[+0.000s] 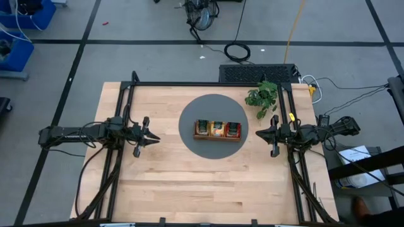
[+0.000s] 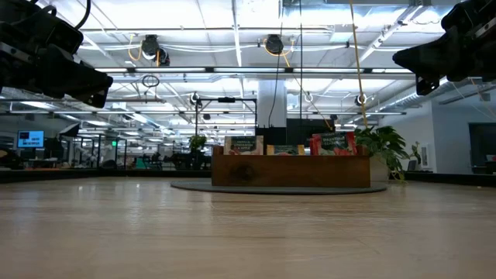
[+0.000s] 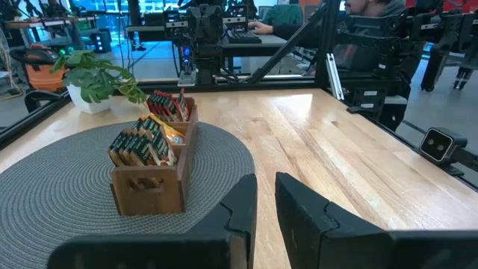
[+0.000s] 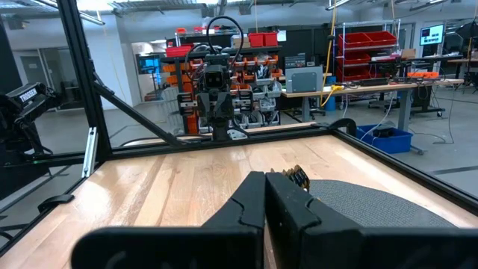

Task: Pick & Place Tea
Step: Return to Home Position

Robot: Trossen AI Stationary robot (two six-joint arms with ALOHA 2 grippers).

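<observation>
The tea sachets stand on edge in a brown wooden tray (image 1: 218, 137) with three compartments. Dark-green-topped ones (image 1: 202, 128) are in its left compartment, orange-yellow ones (image 1: 218, 130) in the middle, red ones (image 1: 233, 129) on the right. The left wrist view shows the tray (image 3: 149, 190) end-on, with the green-topped sachets (image 3: 138, 146) nearest and the red (image 3: 168, 104) farthest. My left gripper (image 1: 153, 135) hovers left of the tray, its fingers together but for a narrow slit (image 3: 267, 202). My right gripper (image 1: 259, 134) hovers right of the tray, shut (image 4: 265, 202). Both hold nothing.
The tray sits on a round grey woven mat (image 1: 192, 113) in the table's middle. A small potted plant (image 1: 262, 96) stands at the far right, just behind my right gripper. Bare wood (image 1: 208, 183) lies along the near side. A person sits beyond the table (image 3: 366, 15).
</observation>
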